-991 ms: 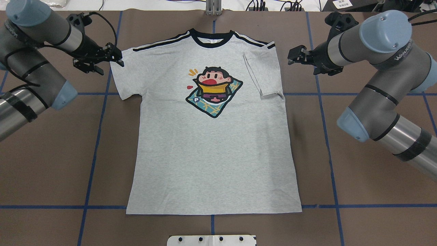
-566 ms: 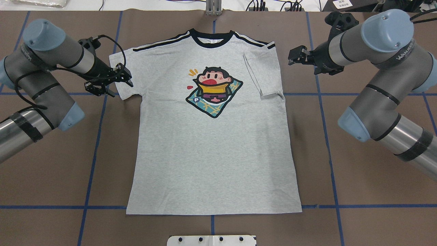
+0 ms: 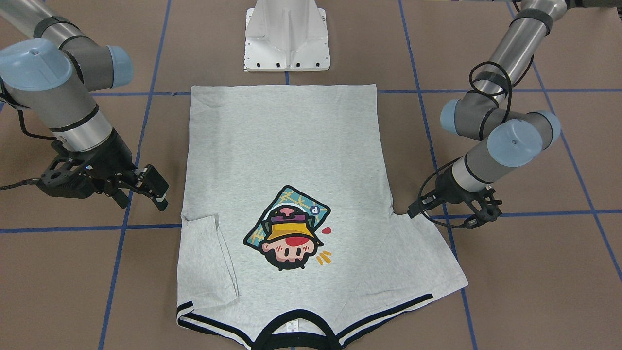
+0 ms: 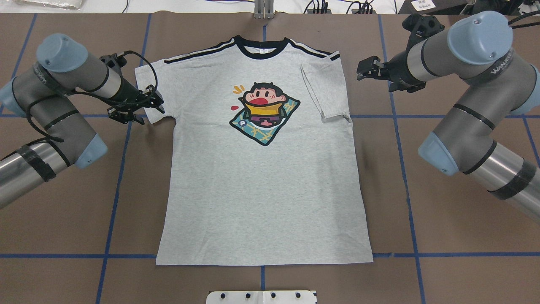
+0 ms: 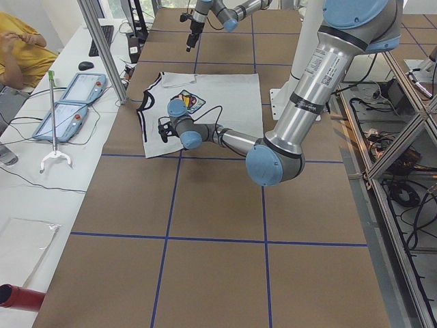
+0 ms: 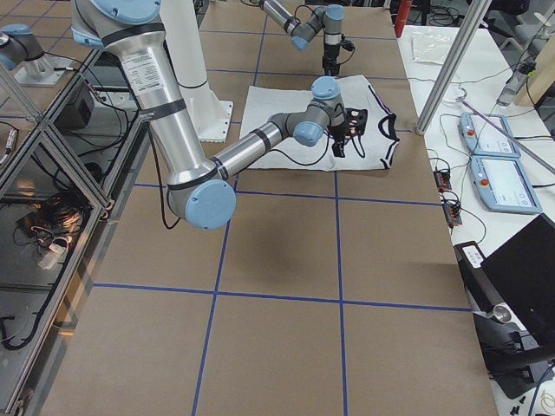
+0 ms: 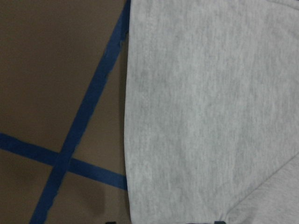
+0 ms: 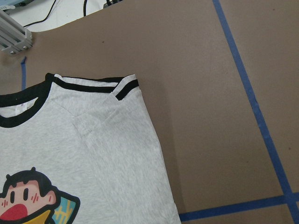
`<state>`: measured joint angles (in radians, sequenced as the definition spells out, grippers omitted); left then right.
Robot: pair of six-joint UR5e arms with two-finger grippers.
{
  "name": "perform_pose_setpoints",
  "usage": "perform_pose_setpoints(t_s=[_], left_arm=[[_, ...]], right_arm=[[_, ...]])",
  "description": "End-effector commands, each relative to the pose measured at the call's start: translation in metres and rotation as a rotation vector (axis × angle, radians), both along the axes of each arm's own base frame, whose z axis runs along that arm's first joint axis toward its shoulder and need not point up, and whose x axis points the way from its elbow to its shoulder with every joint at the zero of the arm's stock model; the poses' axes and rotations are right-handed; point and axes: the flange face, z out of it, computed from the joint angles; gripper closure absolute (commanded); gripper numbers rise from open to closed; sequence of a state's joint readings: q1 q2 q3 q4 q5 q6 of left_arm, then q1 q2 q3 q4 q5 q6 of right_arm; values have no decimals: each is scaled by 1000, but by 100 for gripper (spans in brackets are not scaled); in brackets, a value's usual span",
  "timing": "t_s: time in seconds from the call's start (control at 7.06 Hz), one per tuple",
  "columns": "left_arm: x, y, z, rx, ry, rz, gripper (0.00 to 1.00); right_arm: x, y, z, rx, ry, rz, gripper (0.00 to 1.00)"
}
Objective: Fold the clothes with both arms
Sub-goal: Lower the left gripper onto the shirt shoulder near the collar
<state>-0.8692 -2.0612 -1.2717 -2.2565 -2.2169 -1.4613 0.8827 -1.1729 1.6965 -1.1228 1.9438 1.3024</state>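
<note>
The grey T-shirt [image 4: 261, 190] lies flat and face up on the brown table, collar away from the robot. Its sleeve on the robot's right side is folded inward onto the body [image 4: 327, 95]; the other sleeve [image 4: 149, 76] is spread out. My left gripper [image 4: 155, 101] is open and low over that spread sleeve's hem, near the armpit. The left wrist view has the sleeve edge [image 7: 135, 140] running between two finger tips at the bottom. My right gripper [image 4: 362, 70] hovers open beside the folded shoulder, off the cloth, also seen from the front [image 3: 158, 190].
The white base block [image 4: 261, 297] sits at the near table edge behind the shirt hem. Blue tape lines [image 4: 114, 190] cross the brown surface. A metal post [image 4: 263, 9] stands at the far edge. Beyond it, a side desk holds teach pendants [image 5: 68, 102], with a seated person [image 5: 17, 48].
My left arm has swung from the sleeve's outer shoulder corner toward the robot, along the sleeve to its hem by the armpit. The right arm has barely moved.
</note>
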Motion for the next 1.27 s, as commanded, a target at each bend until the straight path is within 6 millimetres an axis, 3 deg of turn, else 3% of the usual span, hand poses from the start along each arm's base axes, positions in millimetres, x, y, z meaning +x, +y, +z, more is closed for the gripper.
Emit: perform_pose_setpoints(t_s=[0.0,0.28,0.42,0.57,0.85,1.13], left_arm=[[3,2,4,-1,-8,-2,41],[1,4,10,-7,-14,0,49],[1,4,8,-8,-12,-4,71],[0,5,9,-6,-13,0,100],[-1,5,4,1,-5,1,100],[-16,5,-52,63,53,-13,100]], right_arm=[[0,0,-1,1,0,1,0],[0,0,-2,3,-2,2,0],[0,0,-3,4,-3,3,0],[-1,0,-4,6,-4,3,0],[-1,0,-4,6,-3,3,0],[1,-1,-4,6,-4,3,0]])
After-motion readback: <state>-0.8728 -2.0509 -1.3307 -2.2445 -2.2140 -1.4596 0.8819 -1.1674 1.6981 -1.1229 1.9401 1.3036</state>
